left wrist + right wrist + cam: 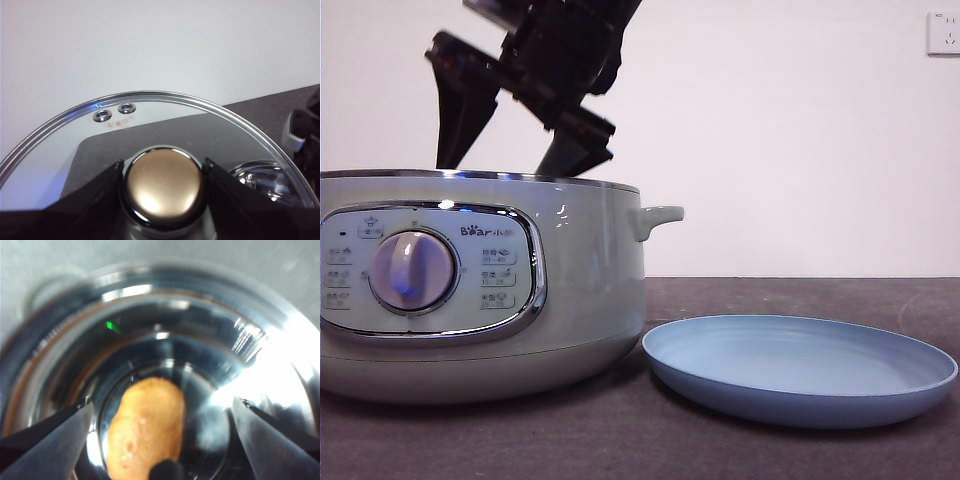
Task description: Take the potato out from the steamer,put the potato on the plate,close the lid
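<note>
The steamer (470, 290) is sitting open on the dark table (800, 295), its panel and lilac dial (412, 270) facing the front camera and its stubby handle (658, 218) pointing toward the plate (800, 370). The plate is lying bare just beside the steamer, on the handle's side. The potato (146, 427) is lying inside the steamer, on the shiny metal bottom of the pot. The right gripper (505, 130) is dipping into the steamer's mouth from above, its two black jaws spread wide, one on each side of the potato and neither touching it. The right wrist picture is blurred, so finer detail of the potato's skin cannot be told. The left gripper (162, 172) is holding the lid (75, 135) by its round knob (163, 186), the jaws pressing against the knob from both sides. In that view the knob is looking golden and glossy, and two small steel-ringed holes (114, 112) are showing in the glass near the rim. Part of the steamer's chrome inside is showing through the glass, beyond the lid.
</note>
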Controlling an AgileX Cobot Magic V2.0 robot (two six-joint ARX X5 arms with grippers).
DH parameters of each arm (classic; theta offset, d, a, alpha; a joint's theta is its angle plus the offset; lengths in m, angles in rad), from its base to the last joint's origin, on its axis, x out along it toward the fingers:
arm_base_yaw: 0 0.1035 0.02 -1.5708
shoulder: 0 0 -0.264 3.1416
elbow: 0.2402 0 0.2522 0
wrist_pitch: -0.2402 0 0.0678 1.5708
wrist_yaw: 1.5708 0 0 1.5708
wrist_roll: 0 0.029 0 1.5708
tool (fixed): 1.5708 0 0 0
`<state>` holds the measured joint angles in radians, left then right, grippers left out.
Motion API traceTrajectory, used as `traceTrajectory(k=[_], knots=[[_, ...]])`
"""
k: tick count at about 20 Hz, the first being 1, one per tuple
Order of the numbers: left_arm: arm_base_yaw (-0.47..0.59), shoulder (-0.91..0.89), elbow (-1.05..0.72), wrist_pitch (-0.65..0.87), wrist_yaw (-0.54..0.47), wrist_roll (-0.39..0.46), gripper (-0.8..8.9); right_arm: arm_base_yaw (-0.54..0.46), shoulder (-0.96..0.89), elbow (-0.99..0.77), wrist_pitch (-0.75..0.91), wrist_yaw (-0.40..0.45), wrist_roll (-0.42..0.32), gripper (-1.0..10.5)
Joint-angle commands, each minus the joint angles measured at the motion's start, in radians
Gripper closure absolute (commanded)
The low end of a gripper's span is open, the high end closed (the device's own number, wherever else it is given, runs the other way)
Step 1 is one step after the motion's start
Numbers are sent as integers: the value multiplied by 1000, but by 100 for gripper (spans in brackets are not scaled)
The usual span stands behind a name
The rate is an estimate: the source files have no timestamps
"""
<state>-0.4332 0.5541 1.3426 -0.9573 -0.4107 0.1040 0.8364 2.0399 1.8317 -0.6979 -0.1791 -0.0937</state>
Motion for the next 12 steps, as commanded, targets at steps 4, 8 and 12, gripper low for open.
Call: traceTrajectory(k=[4,8,12], knots=[[1,-9,14,46,-6,-7,822,16,44,0,-29,6,7,490],[1,-9,14,39,-6,-23,822,37,48,0,-47,14,6,518],[1,-9,14,34,-5,-26,822,55,95,0,-70,29,-5,510]])
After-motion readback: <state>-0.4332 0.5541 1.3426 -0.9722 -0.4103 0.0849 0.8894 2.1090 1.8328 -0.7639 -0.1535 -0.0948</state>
